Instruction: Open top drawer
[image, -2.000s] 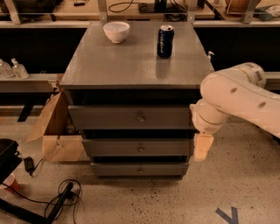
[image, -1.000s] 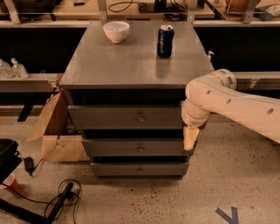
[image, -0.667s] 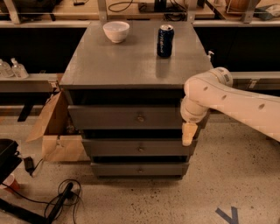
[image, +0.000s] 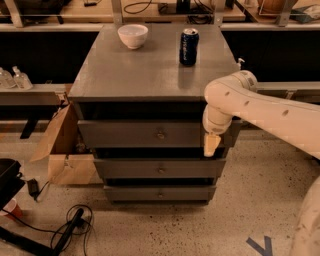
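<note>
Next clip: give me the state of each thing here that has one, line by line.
top drawer: closed, knob untouched
middle drawer: closed
bottom drawer: closed
gripper: pointing down at the top drawer's right end, off the knob
can: upright on cabinet top
bowl: upright on cabinet top
cardboard box: flaps open

**What cannot be seen around the gripper**

The gripper (image: 211, 144) hangs before the right end of the top drawer (image: 135, 134) and covers that end of its front. The drawer's box behind the front is hidden. To the right, the arm (image: 270, 115) is cut by the picture's edge. Above the gripper, on the worktop (image: 125, 70), the can's (image: 189, 46) print is unreadable. Far left and lower, a black object (image: 10, 177) is cut by the edge.
</note>
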